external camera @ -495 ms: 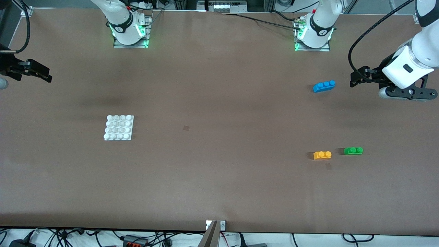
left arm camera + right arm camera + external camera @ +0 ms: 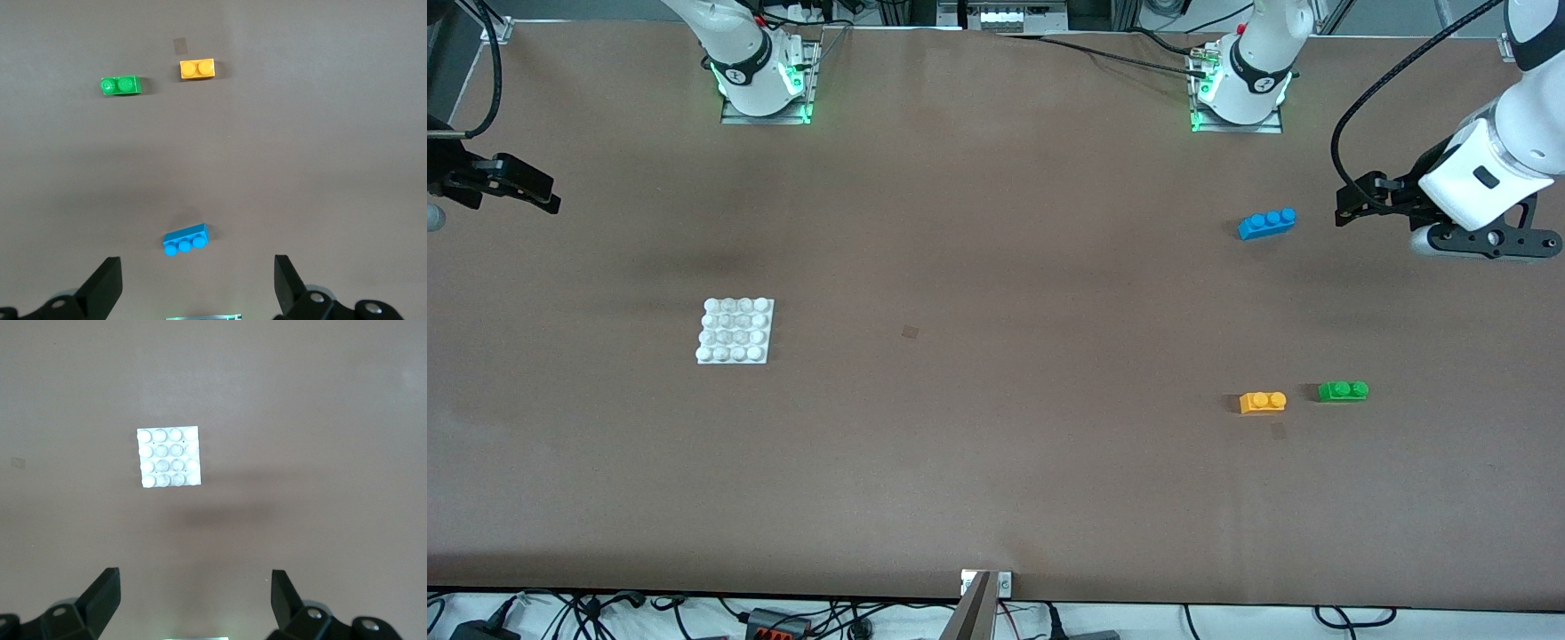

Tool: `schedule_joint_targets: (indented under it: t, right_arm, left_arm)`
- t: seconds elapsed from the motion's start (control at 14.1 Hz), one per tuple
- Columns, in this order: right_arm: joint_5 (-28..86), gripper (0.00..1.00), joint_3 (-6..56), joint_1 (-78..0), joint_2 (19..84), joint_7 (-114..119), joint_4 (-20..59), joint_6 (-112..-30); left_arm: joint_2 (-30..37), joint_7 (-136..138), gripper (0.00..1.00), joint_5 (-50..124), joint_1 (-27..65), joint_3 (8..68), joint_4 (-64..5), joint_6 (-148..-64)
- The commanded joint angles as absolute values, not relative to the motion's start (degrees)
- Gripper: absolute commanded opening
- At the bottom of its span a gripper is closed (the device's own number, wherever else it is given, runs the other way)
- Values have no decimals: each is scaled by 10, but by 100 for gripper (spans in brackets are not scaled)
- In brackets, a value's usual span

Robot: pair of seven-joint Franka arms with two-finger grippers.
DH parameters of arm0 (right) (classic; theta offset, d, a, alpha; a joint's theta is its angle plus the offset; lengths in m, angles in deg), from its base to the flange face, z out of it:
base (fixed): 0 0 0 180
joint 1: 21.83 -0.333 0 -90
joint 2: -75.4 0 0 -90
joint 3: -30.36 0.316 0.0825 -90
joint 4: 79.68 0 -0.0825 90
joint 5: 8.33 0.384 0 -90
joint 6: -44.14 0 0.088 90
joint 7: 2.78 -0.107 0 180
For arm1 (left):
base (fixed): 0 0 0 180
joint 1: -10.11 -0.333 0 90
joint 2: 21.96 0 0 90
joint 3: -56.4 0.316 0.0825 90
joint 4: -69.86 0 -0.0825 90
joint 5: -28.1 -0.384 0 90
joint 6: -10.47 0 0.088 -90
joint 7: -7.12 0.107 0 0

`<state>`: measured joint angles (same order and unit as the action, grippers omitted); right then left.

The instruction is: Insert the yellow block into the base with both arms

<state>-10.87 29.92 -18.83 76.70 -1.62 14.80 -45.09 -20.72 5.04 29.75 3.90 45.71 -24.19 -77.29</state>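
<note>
The yellow block (image 2: 1263, 402) lies on the table toward the left arm's end, beside the green brick; it also shows in the left wrist view (image 2: 197, 69). The white base (image 2: 735, 331) lies flat toward the right arm's end and shows in the right wrist view (image 2: 169, 457). My left gripper (image 2: 1348, 208) is open and empty, up over the table's edge at the left arm's end, near the blue brick; its jaws stand wide apart (image 2: 197, 283). My right gripper (image 2: 541, 192) is open and empty over the edge at the right arm's end, its jaws wide apart (image 2: 193, 597).
A green two-stud brick (image 2: 1343, 390) (image 2: 121, 85) lies beside the yellow block. A blue three-stud brick (image 2: 1267, 222) (image 2: 186, 240) lies farther from the front camera than both. A small dark mark (image 2: 910, 332) is on the brown table mid-way.
Both grippers have shifted only very slightly. The bricks and the base have not moved.
</note>
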Motion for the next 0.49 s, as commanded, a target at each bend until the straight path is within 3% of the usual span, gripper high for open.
schedule_joint_targets:
  t: [0.0,0.42]
  right_arm:
    - [-102,100,300,-187,772,-20,154,-448]
    - [-107,100,303,-188,751,-18,138,-401]
  left_arm:
    - [-195,47,100,289,35,453,-222,-759]
    - [-188,46,100,289,35,453,-222,-758]
